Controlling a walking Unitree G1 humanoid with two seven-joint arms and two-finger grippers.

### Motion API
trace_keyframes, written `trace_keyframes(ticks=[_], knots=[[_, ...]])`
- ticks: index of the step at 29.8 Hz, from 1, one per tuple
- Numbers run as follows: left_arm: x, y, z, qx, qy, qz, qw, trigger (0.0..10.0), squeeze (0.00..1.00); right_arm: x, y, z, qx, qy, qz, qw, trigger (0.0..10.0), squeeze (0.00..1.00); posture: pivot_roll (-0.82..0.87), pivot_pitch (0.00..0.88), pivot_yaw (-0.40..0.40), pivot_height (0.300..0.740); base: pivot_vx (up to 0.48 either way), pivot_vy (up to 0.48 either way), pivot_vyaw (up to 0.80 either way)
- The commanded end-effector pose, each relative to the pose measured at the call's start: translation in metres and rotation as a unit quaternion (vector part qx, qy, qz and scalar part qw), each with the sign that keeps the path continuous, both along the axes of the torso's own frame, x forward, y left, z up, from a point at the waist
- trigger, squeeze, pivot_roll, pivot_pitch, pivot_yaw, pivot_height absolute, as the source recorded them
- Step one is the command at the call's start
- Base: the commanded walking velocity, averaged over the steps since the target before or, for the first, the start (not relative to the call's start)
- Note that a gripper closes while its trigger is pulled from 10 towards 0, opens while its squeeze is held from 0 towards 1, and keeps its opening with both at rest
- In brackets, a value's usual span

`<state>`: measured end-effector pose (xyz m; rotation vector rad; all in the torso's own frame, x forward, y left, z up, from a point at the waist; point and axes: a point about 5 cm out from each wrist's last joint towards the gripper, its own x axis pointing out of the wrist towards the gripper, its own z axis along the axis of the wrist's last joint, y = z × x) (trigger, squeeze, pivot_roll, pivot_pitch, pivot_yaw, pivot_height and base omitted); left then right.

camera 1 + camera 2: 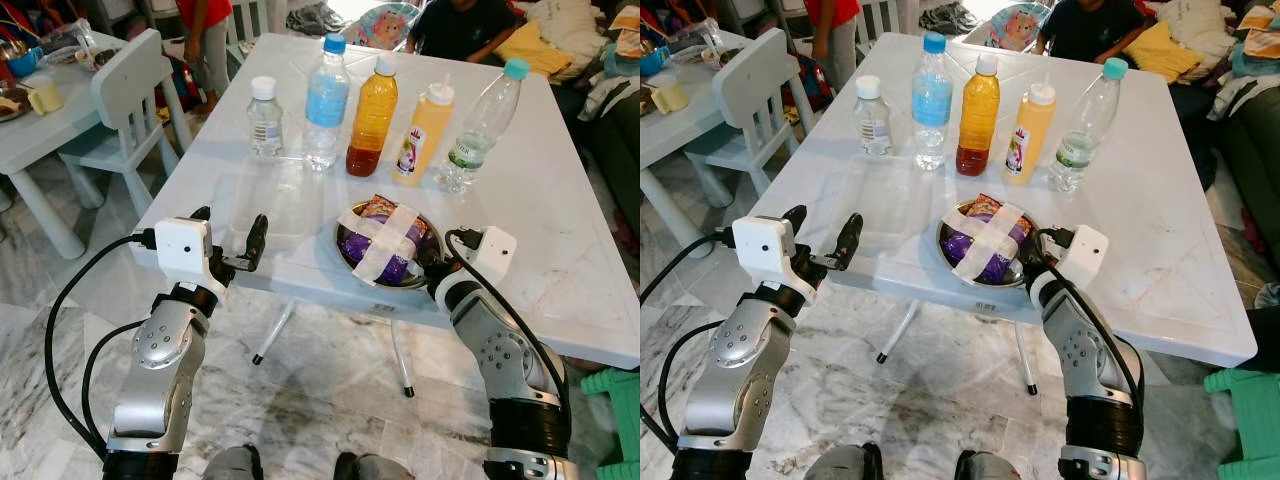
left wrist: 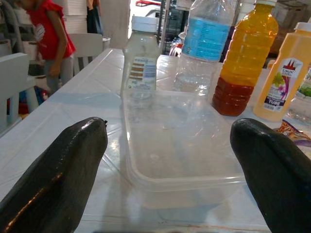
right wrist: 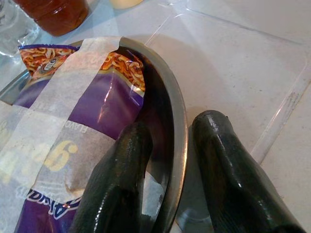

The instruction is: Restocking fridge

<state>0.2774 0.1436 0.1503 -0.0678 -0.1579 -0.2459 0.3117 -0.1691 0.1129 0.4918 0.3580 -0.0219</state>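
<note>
5 bottles (image 1: 372, 116) stand across the upper centre of the white table (image 1: 560, 200). Right gripper (image 3: 170, 160): fingers open astride the steel bowl (image 1: 348, 262) rim, lower centre, noodle packet (image 1: 385, 240) taped inside. Left gripper (image 1: 228, 243): fingers spread before the clear plastic container (image 2: 180, 141).

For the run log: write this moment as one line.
task: restocking fridge | left pincer: open, at clear container | right pincer: straddling steel bowl rim, one finger inside | bowl holds taped snack packet | bottles untouched
</note>
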Motion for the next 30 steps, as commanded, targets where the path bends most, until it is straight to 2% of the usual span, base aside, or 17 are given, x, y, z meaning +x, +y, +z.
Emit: trace_keyframes(ticks=[1, 2, 3, 9, 12, 19, 27, 28, 29, 30], knots=[[0.0, -0.001, -0.002, 0.005, 0.005, 0.002, 1.0, 10.0, 0.0, -0.007, 0.002, -0.022, -0.003, 0.061, 0.015, 0.998, 10.0, 0.0, 0.02, 0.123, -0.04, 0.74, 0.0, 0.0, 0.0], [0.0, -0.001, -0.002, 0.005, 0.005, 0.002, 1.0, 10.0, 0.0, -0.007, 0.002, -0.023, 0.001, 0.063, 0.018, 0.998, 9.7, 0.0, 0.02, 0.123, -0.04, 0.74, 0.0, 0.0, 0.0], [0.0, -0.001, -0.003, 0.005, 0.005, 0.002, 1.0, 10.0, 0.0, -0.007, 0.003, -0.023, 0.007, 0.064, 0.021, 0.998, 0.0, 0.0, 0.02, 0.123, -0.04, 0.74, 0.0, 0.0, 0.0], [0.0, -0.002, -0.003, 0.004, 0.006, 0.002, 1.0, 10.0, 0.0, -0.006, 0.005, -0.026, -0.006, 0.078, 0.04, 0.996, 0.0, 0.0, 0.03, 0.122, -0.041, 0.74, 0.0, 0.0, 0.0], [0.0, -0.001, -0.003, 0.004, 0.005, 0.003, 1.0, 10.0, 0.0, -0.007, 0.002, -0.031, -0.016, 0.092, 0.032, 0.995, 0.0, 0.0, 0.03, 0.118, -0.043, 0.74, 0.0, 0.0, 0.0], [0.001, -0.002, -0.003, 0.004, 0.003, 0.002, 1.0, 10.0, 0.0, -0.006, 0.0, -0.03, -0.004, 0.094, 0.013, 0.995, 0.0, 0.0, 0.03, 0.112, -0.042, 0.74, 0.0, 0.0, 0.0], [0.004, 0.001, -0.008, 0.012, 0.018, 0.031, 0.999, 10.0, 0.0, -0.011, 0.004, -0.027, -0.016, 0.07, 0.009, 0.997, 0.0, 0.0, 0.03, 0.102, -0.039, 0.74, 0.0, 0.0, 0.0], [0.005, 0.004, -0.008, 0.016, 0.019, 0.036, 0.999, 10.0, 0.0, -0.014, 0.006, -0.026, -0.033, 0.062, 0.013, 0.997, 4.2, 0.0, 0.03, 0.097, -0.038, 0.74, -0.285, 0.0, 0.0], [0.005, 0.005, -0.008, 0.018, 0.019, 0.038, 0.999, 10.0, 0.0, -0.015, 0.006, -0.027, -0.039, 0.062, 0.013, 0.997, 4.2, 0.0, 0.03, 0.097, -0.038, 0.74, -0.285, 0.0, 0.0], [0.005, 0.008, -0.008, 0.02, 0.02, 0.041, 0.999, 10.0, 0.0, -0.017, 0.007, -0.029, -0.047, 0.069, 0.011, 0.996, 10.0, 0.0, 0.03, 0.101, -0.037, 0.74, -0.315, 0.0, 0.0]])
